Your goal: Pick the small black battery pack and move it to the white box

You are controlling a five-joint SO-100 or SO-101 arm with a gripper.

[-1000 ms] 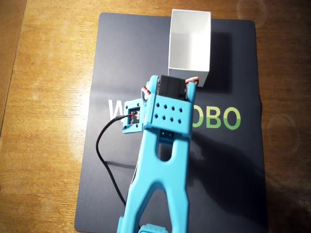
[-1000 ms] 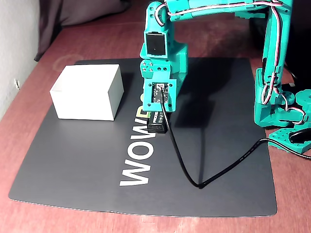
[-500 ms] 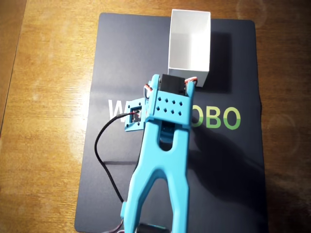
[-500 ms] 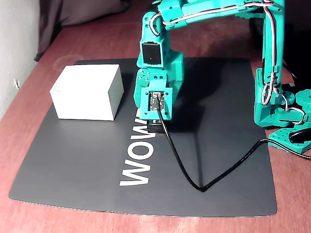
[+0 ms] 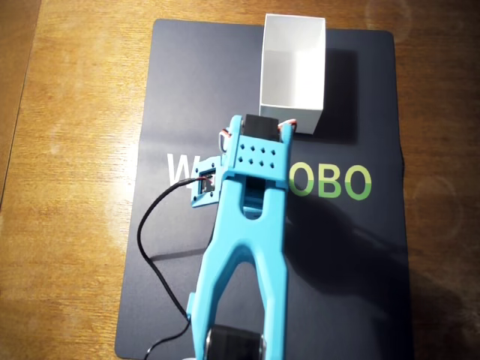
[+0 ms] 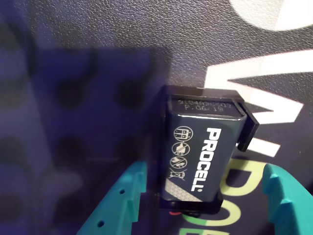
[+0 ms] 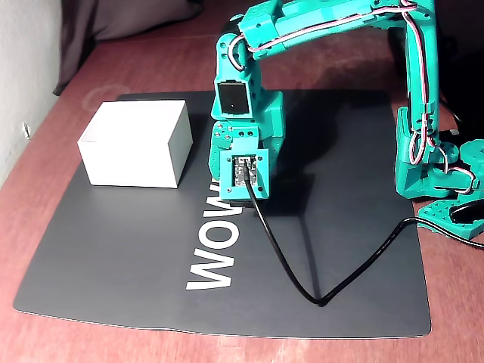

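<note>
In the wrist view the small black battery pack (image 6: 205,147), with white PROCELL lettering, lies flat on the dark mat. My gripper (image 6: 205,171) is open and down around it, one teal finger (image 6: 129,200) on each side and a gap on the right side. In the fixed view the gripper (image 7: 240,195) sits low on the mat and hides the battery pack. The white box (image 7: 132,159) stands open to the left of the gripper there. In the overhead view the white box (image 5: 274,67) is just beyond the arm, which covers the battery pack.
A dark mat (image 7: 113,249) with large lettering lies on the wooden table (image 5: 67,150). A black cable (image 7: 302,283) runs from the wrist camera across the mat to the right. The arm's base (image 7: 435,166) stands at the mat's right edge.
The arm has dropped lower, bringing the gripper down onto the mat around the battery pack. The white box and the battery pack stayed where they were.
</note>
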